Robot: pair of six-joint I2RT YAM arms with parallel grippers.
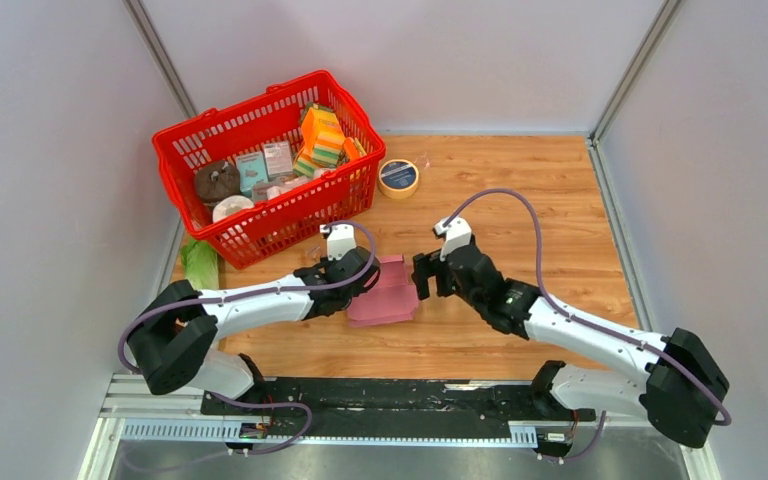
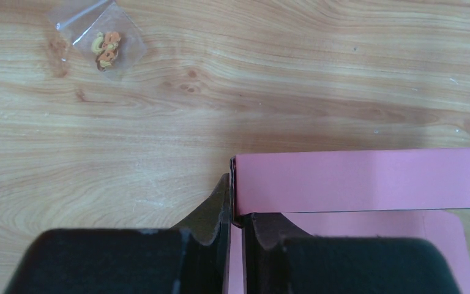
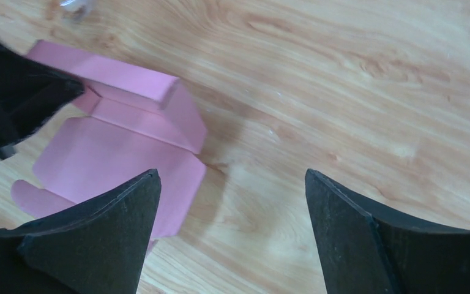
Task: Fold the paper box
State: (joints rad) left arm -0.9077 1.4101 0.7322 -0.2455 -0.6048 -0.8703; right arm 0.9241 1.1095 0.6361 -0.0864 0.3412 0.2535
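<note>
One grip only: left gripper (image 2: 235,205) pinches the paper box (image 2: 361,180) at its edge, right gripper (image 3: 231,177) gapes empty, so we risk the raised wall flopping flat.

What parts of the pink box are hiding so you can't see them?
- Top view: pink thin-card paper box, left edge under the left pincer.
- Left wrist view: its right end is cut off by the frame.
- Right wrist view: its near corner is behind the open right pincer.

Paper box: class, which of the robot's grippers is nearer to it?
Left. The left gripper pinches the paper box by its upright panel; the right gripper hovers beside it, jaws open, holding nothing.
</note>
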